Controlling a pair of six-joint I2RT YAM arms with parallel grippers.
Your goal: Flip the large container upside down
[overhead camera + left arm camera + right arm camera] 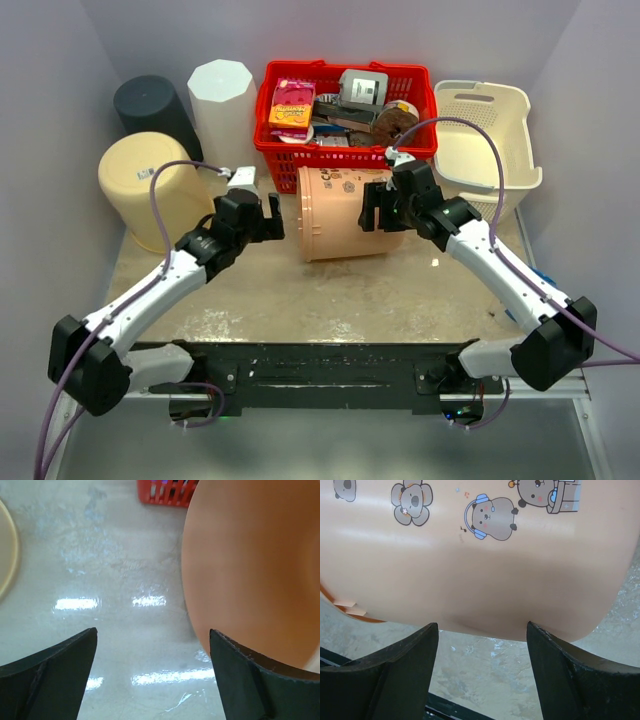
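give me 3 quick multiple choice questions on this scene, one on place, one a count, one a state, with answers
1. Where is the peach container?
A) in front of the red basket
B) inside a blue crate
C) on a shelf

2. How many plain bins stand left of the red basket?
A) one
B) three
C) five

3. How is the left gripper?
A) open, holding nothing
B) shut on the container
C) shut on a cable

Answers: 1 A, it lies just nearer than the basket. 2 B, a dark grey bin, a white bin and a cream bin. 3 A, its fingers stand apart over bare table.
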